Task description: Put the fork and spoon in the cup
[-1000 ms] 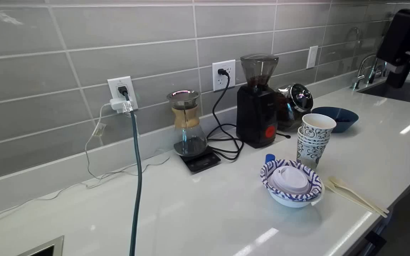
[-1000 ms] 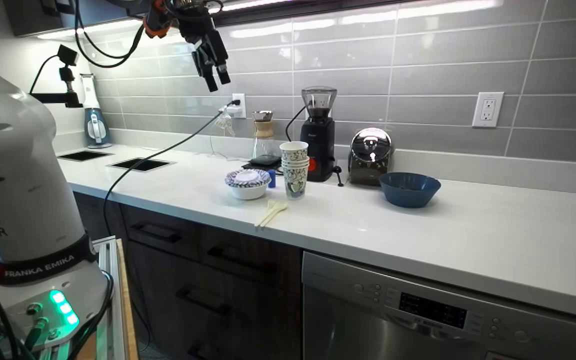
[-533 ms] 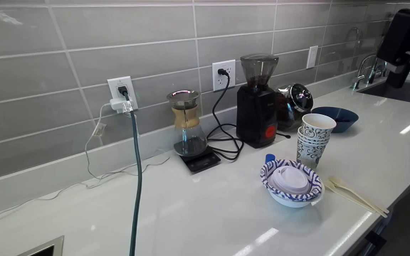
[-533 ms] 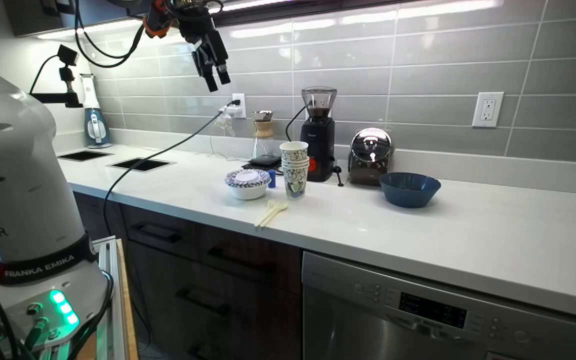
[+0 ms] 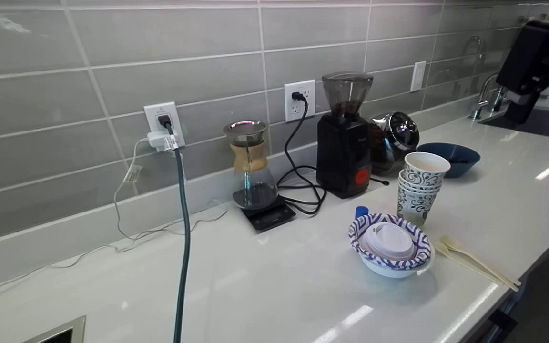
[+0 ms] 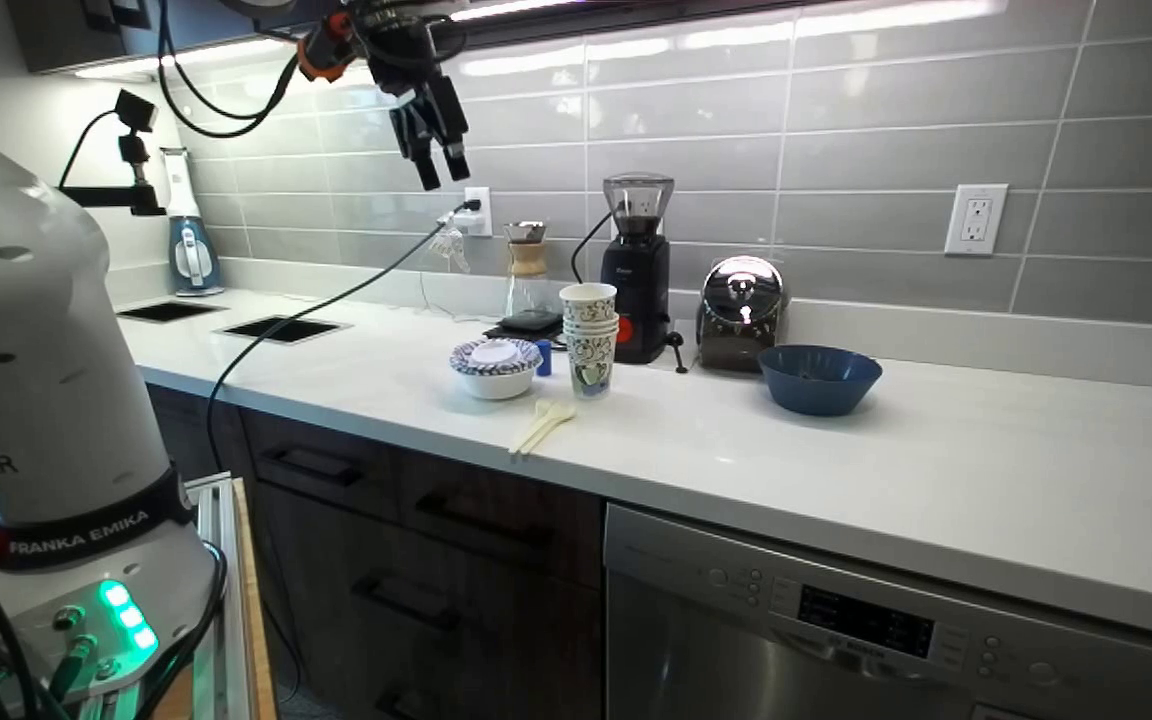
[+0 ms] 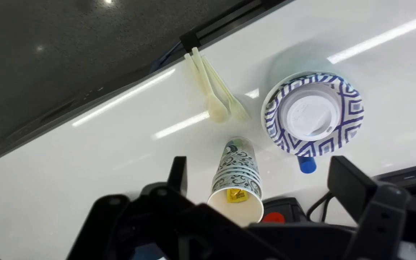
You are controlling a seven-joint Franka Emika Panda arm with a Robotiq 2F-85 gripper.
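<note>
The cup is the tall white patterned paper one, in a stack of several, upright on the counter in both exterior views. A small yellow packet lies inside the top one. The pale spoon and pale fork lie side by side near the counter's front edge, handles toward the edge; they also show as the utensils in an exterior view. My gripper is open and empty, with its jaws wide apart. In an exterior view the gripper hangs high above the counter, apart from everything.
A blue-and-white patterned bowl with white lids stands beside the utensils. A blue cylinder is behind it. A coffee grinder, a jar, a glass carafe and a dark blue dish stand toward the wall.
Between half a second ago and now, my gripper has moved slightly down and a little to the right in one view, to the left in another. The cup and utensils have not moved.
</note>
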